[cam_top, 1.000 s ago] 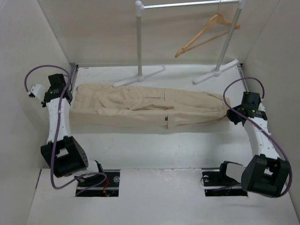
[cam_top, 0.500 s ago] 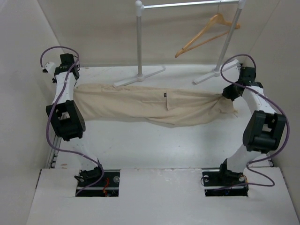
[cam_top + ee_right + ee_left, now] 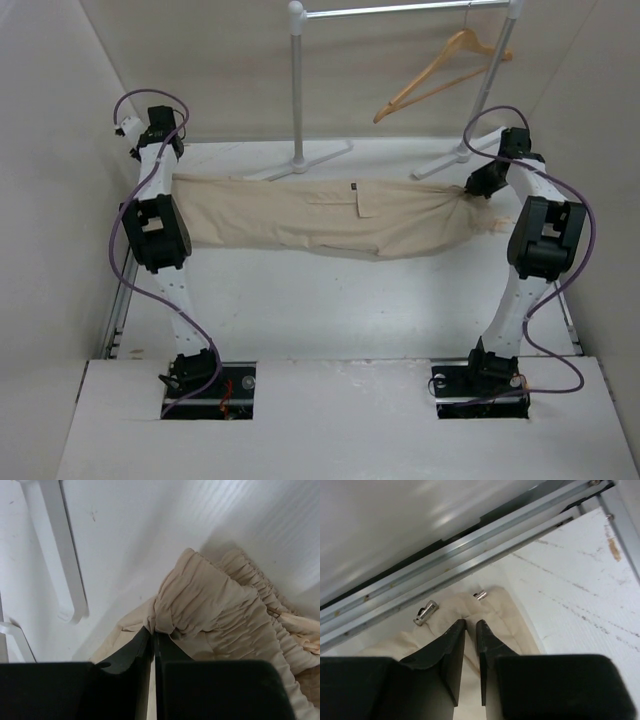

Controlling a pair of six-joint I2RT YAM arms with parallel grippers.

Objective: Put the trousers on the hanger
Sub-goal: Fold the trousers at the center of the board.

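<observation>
Trousers (image 3: pixel 320 215) are stretched crosswise over the table (image 3: pixel 330 300), long axis left to right, with one end in each arm.

Left gripper (image 3: pixel 470 626): jaws nearly together, pinching the cuff end just beside two metal snaps (image 3: pixel 426 612).

Right gripper (image 3: pixel 151 630): jaws pressed together on the gathered waistband end.

Hanger (image 3: pixel 440 75) hangs from the rack (image 3: pixel 297 90) rail, behind the trousers and toward the right, so the right arm is nearer.

Judgement: the waistband end must go up and back to the crossbar. Room is tight there, with the right rack post just beside the hanger, the rack feet near the trousers' far edge, and a side wall close to each arm.
</observation>
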